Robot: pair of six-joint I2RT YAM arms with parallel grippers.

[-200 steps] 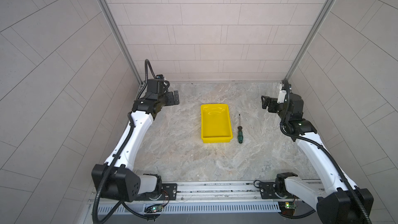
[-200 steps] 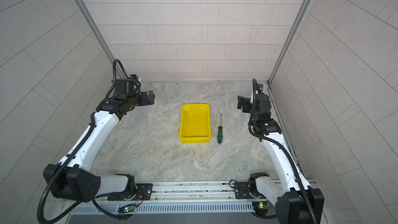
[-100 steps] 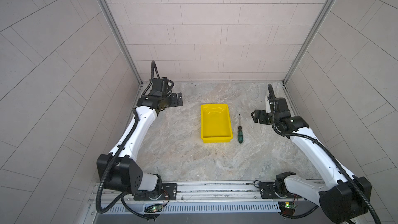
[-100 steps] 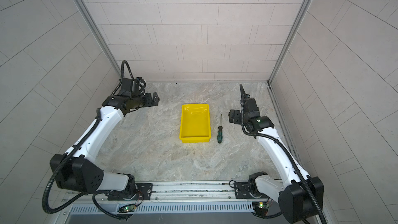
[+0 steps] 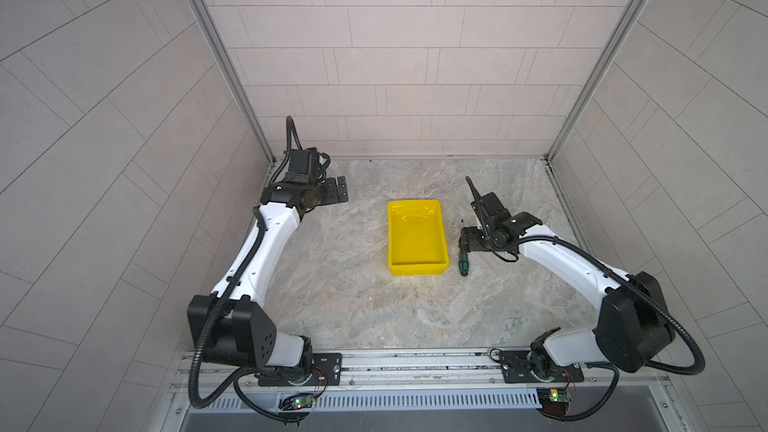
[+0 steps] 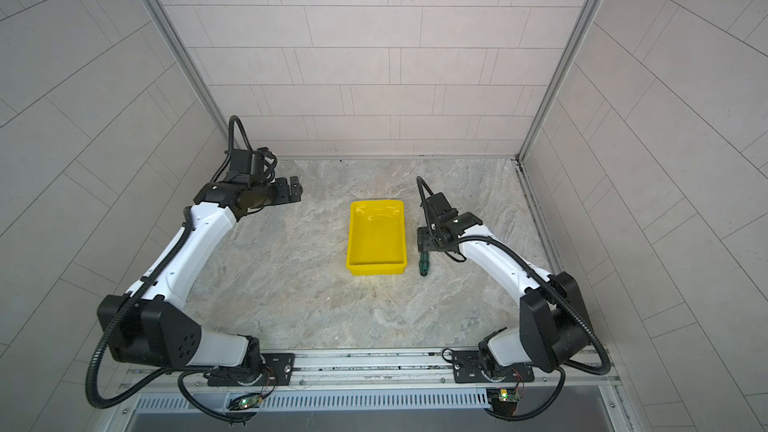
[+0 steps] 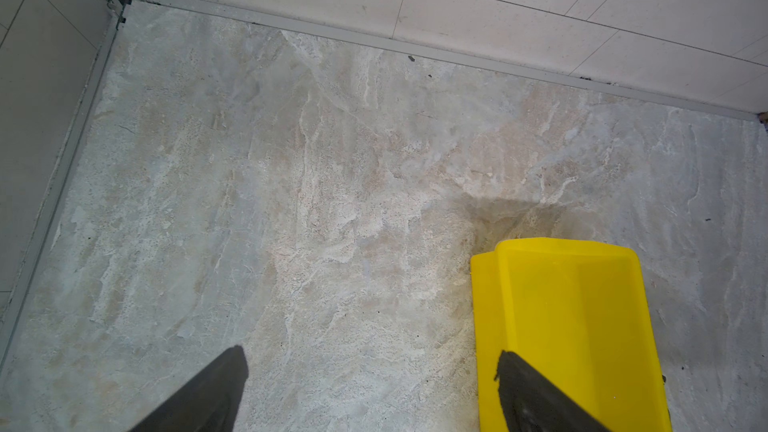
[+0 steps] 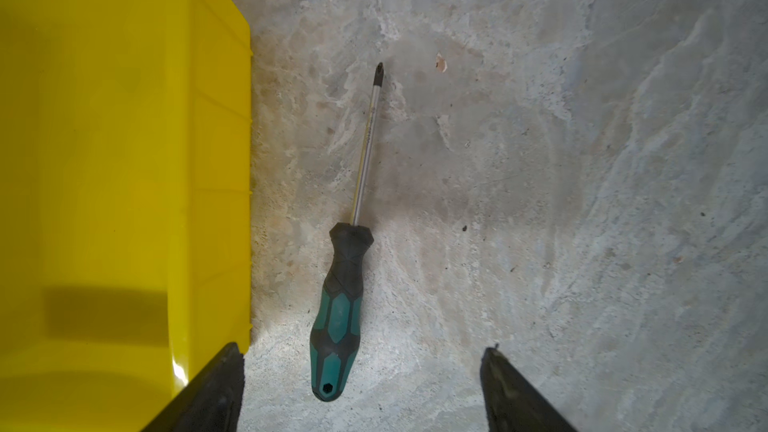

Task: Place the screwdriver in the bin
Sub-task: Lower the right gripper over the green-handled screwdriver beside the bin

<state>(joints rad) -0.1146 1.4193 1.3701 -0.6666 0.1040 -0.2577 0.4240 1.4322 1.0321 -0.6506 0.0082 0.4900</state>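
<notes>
Right gripper: jaws open, wide apart, nothing gripped. In the right wrist view both dark fingertips show, w/ the butt of the screwdriver lying btwn them in the picture; neither finger touches it. How high the gripper sits over the table can't be told.

In both top views the right gripper sits over the screwdriver's shaft and hides most of it. The green/black handle sticks out on the near side, toward the base rail.

Screwdriver lies flat on the marble-look table, outside the bin. It's just beside the bin's long right wall, roughly parallel to it, w/ a strip of bare table btwn them. Tip points to the back wall, handle to the front.

Bin: yellow, shallow, mid-table, long side running front to back.

Left gripper: also open, fingers apart, nothing btwn them. In the top views it hangs at back left, pointing toward the bin, well apart from the bin and screwdriver.
</notes>
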